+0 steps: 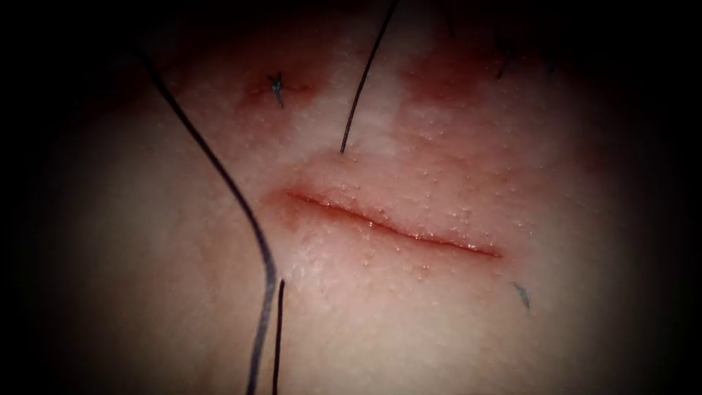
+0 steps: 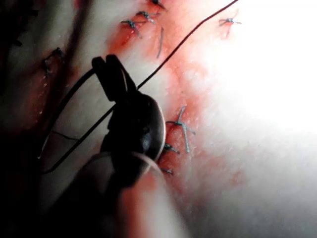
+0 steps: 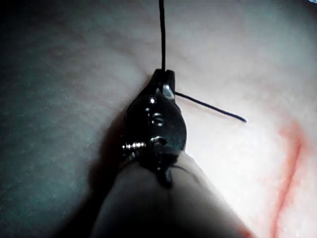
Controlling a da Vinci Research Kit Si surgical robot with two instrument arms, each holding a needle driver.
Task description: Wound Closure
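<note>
Nearest to the lens in the endoscope view lies the tissue (image 1: 409,329), with its cut (image 1: 395,228) running from about 10 o'clock to 4 o'clock through the middle, wet and red along its line. Red fluid (image 1: 439,77) stains the skin at 12 o'clock. One long thread (image 1: 238,197) curves down the left side of the cut from 10 o'clock to 6 o'clock, and a second short piece lies just beside its lower part. Another thread comes down from 12 o'clock and ends on the tissue just above the cut. Small cut ends of thread (image 1: 276,89) stand at 11 o'clock and at 4 o'clock.

In the right wrist view the right tool (image 3: 164,79) has its jaws closed on a thread (image 3: 162,34); a short tail sticks out beside the jaws, over the tissue.

In the left wrist view the left tool (image 2: 113,74) is a dark shape over the tissue. Its jaws seem closed, with a thread (image 2: 193,37) passing at them, but I cannot tell if they grip it. Finished stitches (image 2: 182,128) lie near it. I cannot make out the needle.
</note>
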